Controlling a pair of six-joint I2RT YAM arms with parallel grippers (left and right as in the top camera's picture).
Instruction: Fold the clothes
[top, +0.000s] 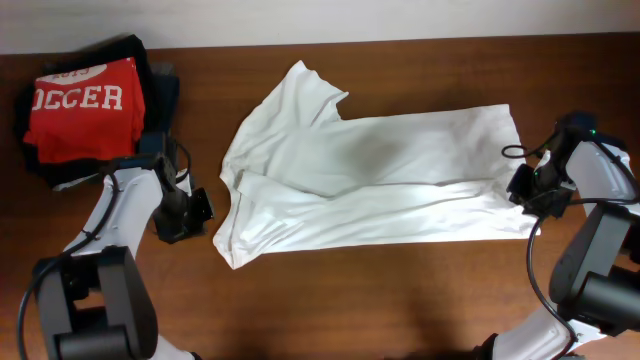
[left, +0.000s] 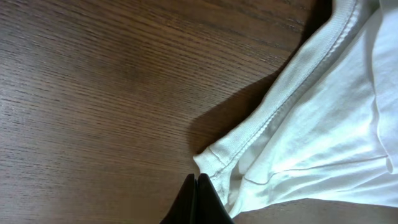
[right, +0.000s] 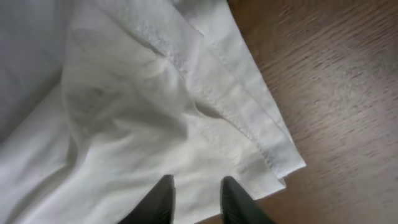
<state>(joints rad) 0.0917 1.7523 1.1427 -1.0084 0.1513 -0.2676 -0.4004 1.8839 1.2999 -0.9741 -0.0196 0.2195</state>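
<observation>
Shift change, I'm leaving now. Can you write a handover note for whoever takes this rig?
Left gripper: shut, holding nothing, over bare table beside the white shirt's left edge.
Right gripper: open, above the shirt's right corner, not gripping.
Folded pile sits far left, red shirt on top.
Done: white shirt looks partly folded lengthwise.
Left: finish folding it, probably then stack it.

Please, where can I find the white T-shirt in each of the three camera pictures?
Overhead: the white T-shirt lies spread across the middle of the table.
Left wrist: it fills the right side, with one hemmed corner at the lower middle.
Right wrist: it fills the left and middle of the picture.
Shared landmark: the brown wood grain of the table.
</observation>
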